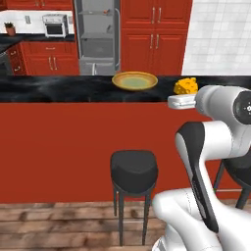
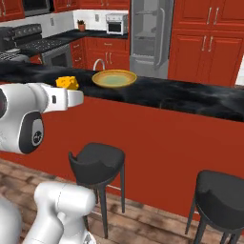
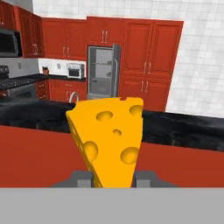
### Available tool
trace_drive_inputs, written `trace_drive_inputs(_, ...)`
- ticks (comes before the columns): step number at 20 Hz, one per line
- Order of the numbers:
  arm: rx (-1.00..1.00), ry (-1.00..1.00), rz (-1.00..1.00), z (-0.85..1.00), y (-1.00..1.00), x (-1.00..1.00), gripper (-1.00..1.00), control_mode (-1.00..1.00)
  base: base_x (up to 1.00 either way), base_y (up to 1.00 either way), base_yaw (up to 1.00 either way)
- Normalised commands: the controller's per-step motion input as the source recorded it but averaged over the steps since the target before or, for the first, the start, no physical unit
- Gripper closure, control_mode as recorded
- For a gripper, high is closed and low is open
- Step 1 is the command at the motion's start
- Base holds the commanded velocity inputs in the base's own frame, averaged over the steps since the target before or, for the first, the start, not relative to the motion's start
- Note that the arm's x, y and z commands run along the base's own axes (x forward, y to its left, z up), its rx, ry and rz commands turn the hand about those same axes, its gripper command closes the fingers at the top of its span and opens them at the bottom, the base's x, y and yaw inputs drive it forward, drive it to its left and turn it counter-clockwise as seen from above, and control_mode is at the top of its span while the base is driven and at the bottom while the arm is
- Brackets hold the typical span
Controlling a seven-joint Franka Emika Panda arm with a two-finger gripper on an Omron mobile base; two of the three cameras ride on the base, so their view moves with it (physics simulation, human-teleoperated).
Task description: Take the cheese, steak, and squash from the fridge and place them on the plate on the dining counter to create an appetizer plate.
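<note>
I am holding the cheese wedge clamped in my end effector, which is hovering at the near edge of the black marbled worktop. The yellow-green plate is sitting on that worktop, apart from the cheese. The grey fridge is standing open behind.

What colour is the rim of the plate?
Golden-orange, around a pale yellow-green centre; the plate shows best in the left base view.

White Franka arm with dark joints bends up from the base, forearm reaching level ahead, hand horizontal. Two-finger gripper clamped on the yellow-orange holed cheese wedge, which stands upright between the dark fingertips.
</note>
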Motion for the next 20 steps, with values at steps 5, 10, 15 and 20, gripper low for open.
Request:
trace_drive_inputs(5, 0.0, 0.0, 0.0, 0.0, 0.0, 0.0, 1.0, 1.0, 0.75, 0.27, -0.26)
trace_drive_inputs(10, 0.0, 0.0, 0.0, 0.0, 0.0, 0.0, 1.0, 1.0, 0.71, 0.14, -0.27)
trace_drive_inputs(15, 0.02, 0.04, -0.1, 0.0, 0.24, 0.17, 1.0, -1.0, 0.2, 0.12, -0.09)
trace_drive_inputs(20, 0.06, 0.08, -0.05, 0.0, 0.35, 0.46, 1.0, -1.0, 0.0, 0.0, 0.0)
